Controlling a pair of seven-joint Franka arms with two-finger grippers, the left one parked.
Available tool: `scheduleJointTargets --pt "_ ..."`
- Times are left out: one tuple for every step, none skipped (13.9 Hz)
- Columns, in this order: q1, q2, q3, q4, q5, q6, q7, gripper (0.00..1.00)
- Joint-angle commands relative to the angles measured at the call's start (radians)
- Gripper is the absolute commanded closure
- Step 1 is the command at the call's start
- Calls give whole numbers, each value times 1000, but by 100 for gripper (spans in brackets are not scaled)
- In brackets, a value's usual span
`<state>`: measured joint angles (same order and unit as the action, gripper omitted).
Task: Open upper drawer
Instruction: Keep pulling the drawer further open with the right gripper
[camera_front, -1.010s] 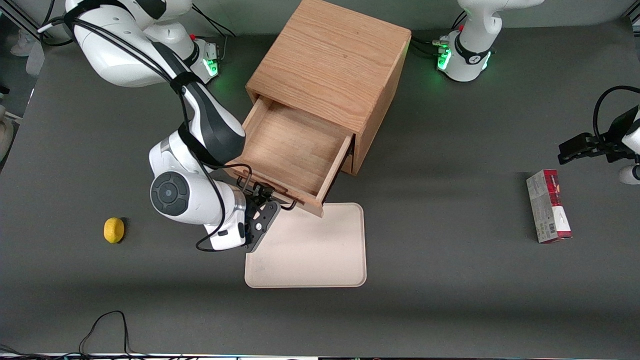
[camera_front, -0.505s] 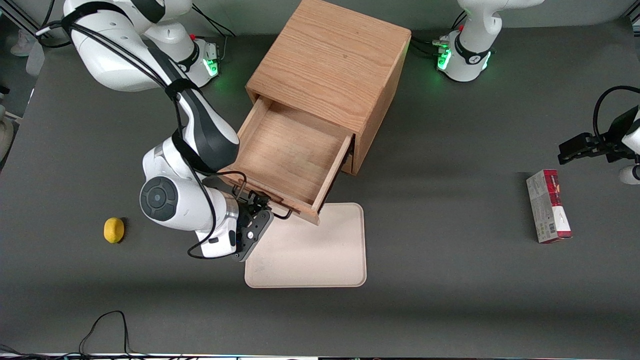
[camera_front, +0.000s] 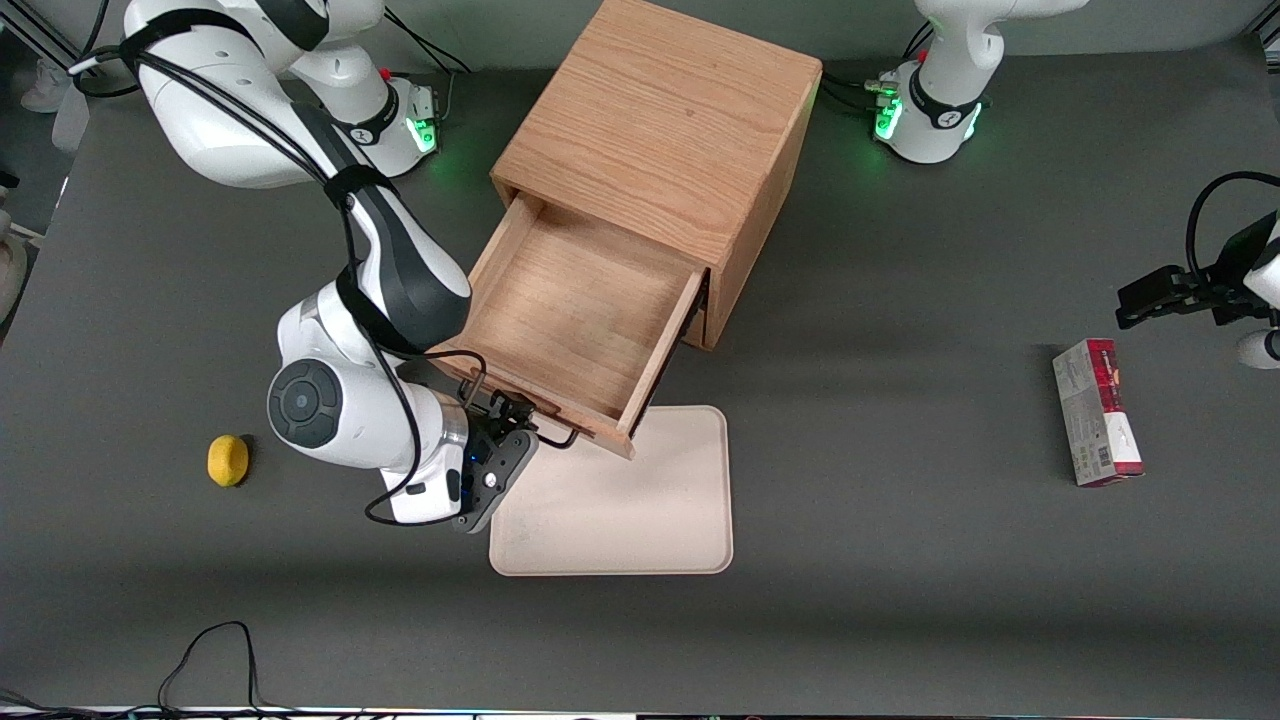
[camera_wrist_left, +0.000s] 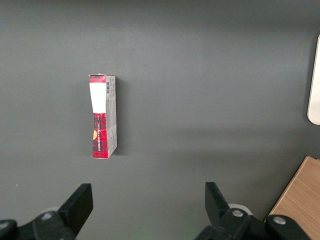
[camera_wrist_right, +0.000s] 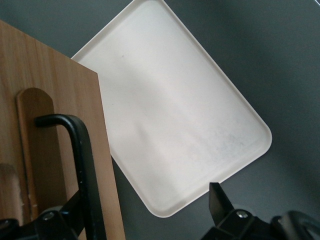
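Observation:
The upper drawer (camera_front: 580, 310) stands pulled well out of the boxy oak cabinet (camera_front: 660, 120), and its plain wood inside holds nothing. Its black wire handle (camera_front: 560, 442) runs along the drawer front, on the side nearest the front camera. My right gripper (camera_front: 510, 415) sits at that handle, close to the end toward the working arm. In the right wrist view the gripper (camera_wrist_right: 147, 200) is open. One finger is hooked behind the handle (camera_wrist_right: 85, 165), while the other finger (camera_wrist_right: 218, 200) is far off over the tray.
A cream tray (camera_front: 620, 500) lies on the table just in front of the open drawer, partly under its front corner. A yellow lemon (camera_front: 227, 460) rests toward the working arm's end. A red and white box (camera_front: 1095, 410) lies toward the parked arm's end.
The right arm's wrist has moved nearer the front camera and toward its own end of the table. The drawer has come a little further out with it.

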<state>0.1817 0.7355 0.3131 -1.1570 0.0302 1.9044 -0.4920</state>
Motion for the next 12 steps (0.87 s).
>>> scheduleJointTargets --pt "-8 25 1 36 -1 16 -3 0" --pt "-11 24 1 36 2 15 -5 0" --pt "-11 24 1 36 2 9 -5 0" --pt "-11 22 1 34 2 5 -7 0" --pt "-11 21 1 34 4 2 -7 0" --pt "-13 18 1 33 7 2 -7 0" --pt "-13 15 1 33 7 -2 -7 0" --pt "-14 15 1 34 7 -24 -8 0" --pt "-14 15 3 34 7 -37 -8 0" --pt "-14 13 3 34 7 -48 -11 0" --pt "-14 12 3 36 7 -62 -14 0" --pt "-16 10 3 36 7 -74 -14 0"
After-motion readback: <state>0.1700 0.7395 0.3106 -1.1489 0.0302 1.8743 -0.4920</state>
